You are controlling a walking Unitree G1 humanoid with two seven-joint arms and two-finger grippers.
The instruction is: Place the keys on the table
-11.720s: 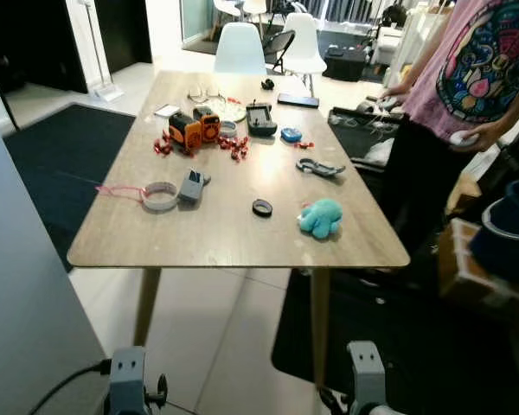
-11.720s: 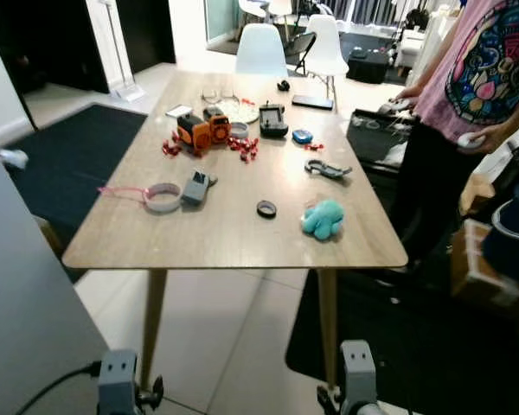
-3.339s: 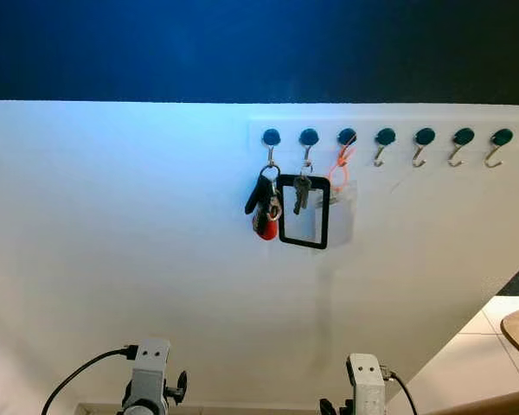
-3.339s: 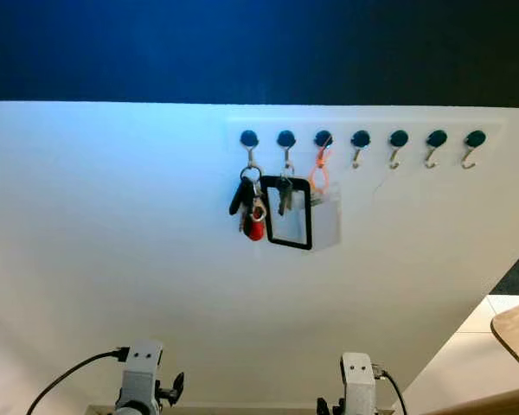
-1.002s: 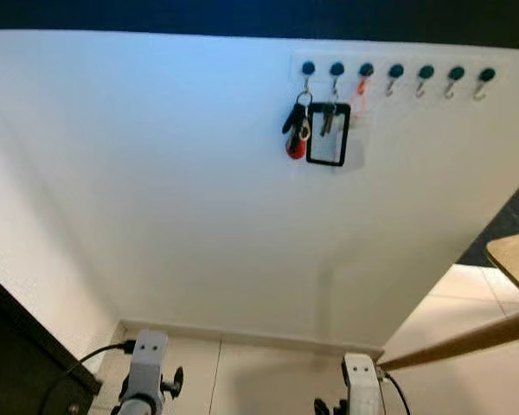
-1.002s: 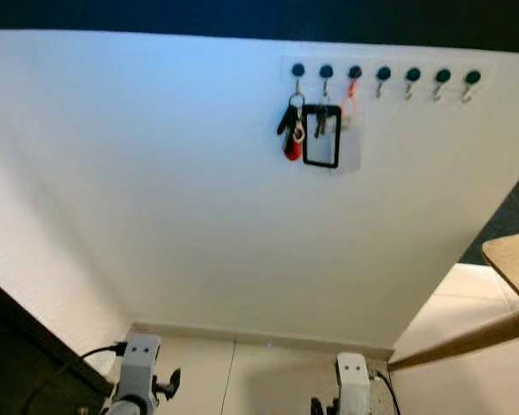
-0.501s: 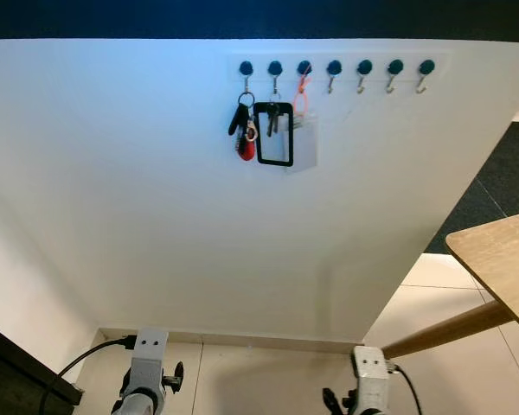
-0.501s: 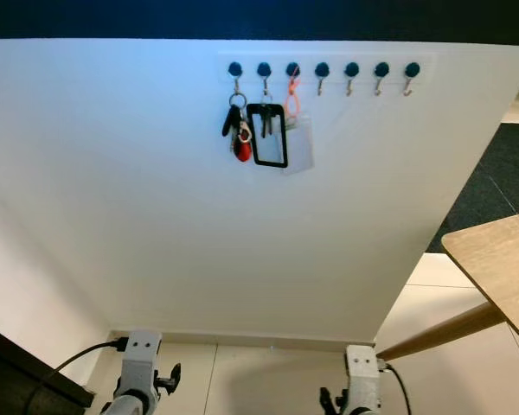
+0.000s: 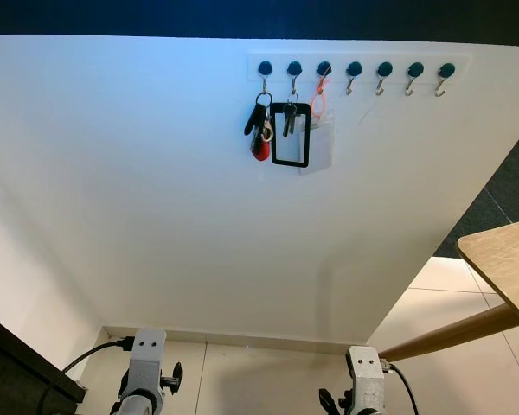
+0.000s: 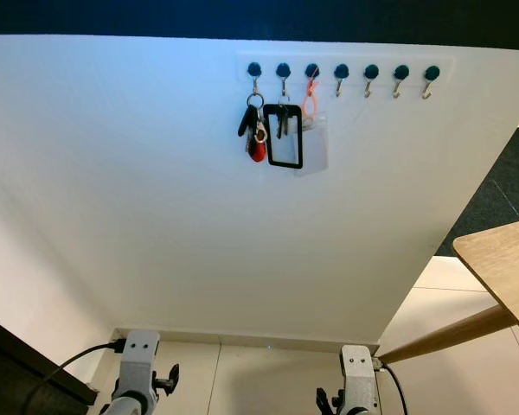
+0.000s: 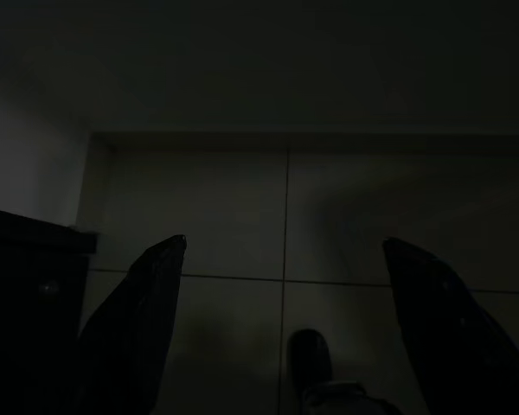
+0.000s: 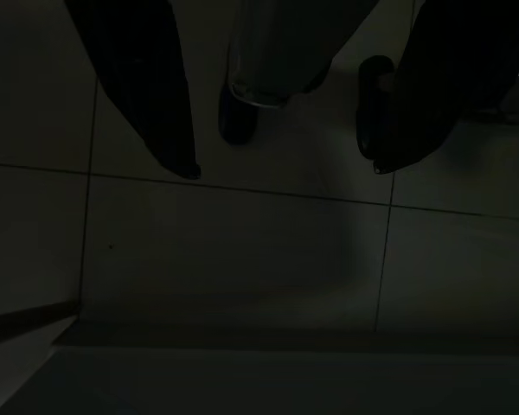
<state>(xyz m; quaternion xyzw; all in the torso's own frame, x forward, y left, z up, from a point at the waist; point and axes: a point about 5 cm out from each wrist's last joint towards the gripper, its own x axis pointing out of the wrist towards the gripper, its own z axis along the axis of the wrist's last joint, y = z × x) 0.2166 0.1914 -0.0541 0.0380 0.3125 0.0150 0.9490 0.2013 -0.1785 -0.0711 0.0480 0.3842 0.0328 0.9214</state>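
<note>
The table (image 9: 510,259) is cut off at the right edge, only its corner visible.

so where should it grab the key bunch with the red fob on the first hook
Grip the key bunch low, around the red fob and dark keys, coming straight at the wall. It hangs free from its ring on the leftmost hook, so lift upward to unhook.

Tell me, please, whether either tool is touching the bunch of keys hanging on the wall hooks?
Apart. In the left eye view the keys hang high on the wall; both wrist views show open tools over floor tiles.
</note>
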